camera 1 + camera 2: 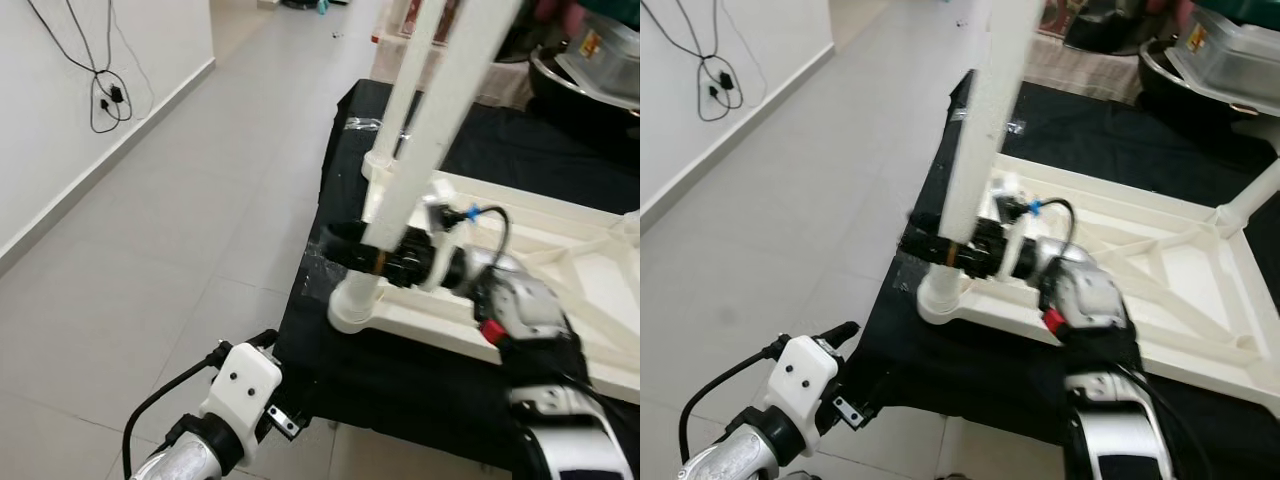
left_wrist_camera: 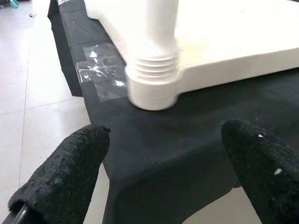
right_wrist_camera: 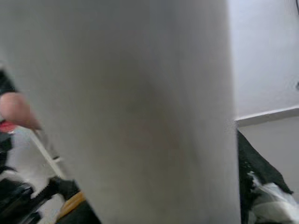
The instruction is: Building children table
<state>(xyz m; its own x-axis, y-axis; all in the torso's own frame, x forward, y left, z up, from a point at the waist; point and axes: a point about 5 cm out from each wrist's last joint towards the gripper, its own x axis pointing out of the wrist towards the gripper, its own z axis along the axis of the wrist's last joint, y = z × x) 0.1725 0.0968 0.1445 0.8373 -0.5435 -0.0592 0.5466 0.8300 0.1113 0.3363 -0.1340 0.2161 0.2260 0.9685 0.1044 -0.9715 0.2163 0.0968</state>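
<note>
Left gripper (image 2: pixel 163 182) released, fingers spread, hovering just off the black-covered table's (image 1: pixel 400 390) corner, facing the leg socket (image 2: pixel 154 86). White tabletop (image 1: pixel 520 290) lies upside down on the table. Right gripper (image 1: pixel 375 255) looks clenched on the white leg (image 1: pixel 435 120) just above the socket; fingers partly hidden.

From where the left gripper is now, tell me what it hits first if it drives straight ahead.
Most likely the threaded socket at the corner of the upturned white tabletop, where the table leg enters. The left gripper points at it with fingers open, over the black cloth. Depth is unclear.
</note>
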